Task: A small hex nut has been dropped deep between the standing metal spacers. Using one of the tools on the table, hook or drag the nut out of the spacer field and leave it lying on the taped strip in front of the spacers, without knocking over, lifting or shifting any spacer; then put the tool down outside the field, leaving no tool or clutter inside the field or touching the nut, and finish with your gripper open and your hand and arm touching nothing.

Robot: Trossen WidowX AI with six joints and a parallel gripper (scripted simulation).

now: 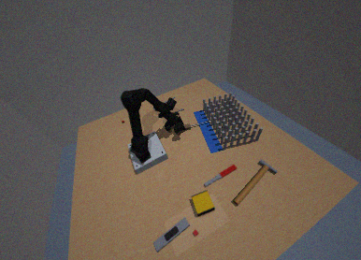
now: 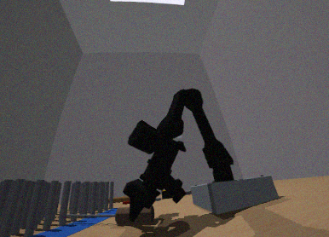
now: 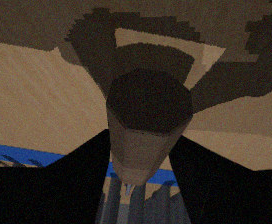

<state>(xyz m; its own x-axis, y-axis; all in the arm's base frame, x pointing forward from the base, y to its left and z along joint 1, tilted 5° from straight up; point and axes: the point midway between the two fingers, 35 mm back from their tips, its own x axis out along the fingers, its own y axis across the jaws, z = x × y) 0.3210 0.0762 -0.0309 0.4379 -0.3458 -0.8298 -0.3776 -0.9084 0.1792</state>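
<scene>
My gripper (image 1: 183, 128) (image 2: 136, 212) (image 3: 139, 136) is shut on the thick brown handle (image 3: 146, 150) of a tool, low over the table in front of the spacers. The tool's thin metal shaft (image 1: 198, 125) (image 2: 91, 216) (image 3: 128, 188) runs almost level from the handle, over the blue taped strip (image 1: 211, 141) (image 2: 64, 231) (image 3: 47, 157), to the front of the standing spacers (image 1: 229, 120) (image 2: 31, 207) (image 3: 137, 202). Its far end is hidden among them. The spacers look upright. I cannot make out the hex nut in any view.
The robot base (image 1: 155, 156) stands behind the arm. A red-handled tool (image 1: 227, 171), a hammer (image 1: 250, 187), a yellow block (image 1: 203, 203), a grey bar with a dark patch (image 1: 161, 242) and a small red cube (image 1: 195, 233) lie on the table, away from the spacers.
</scene>
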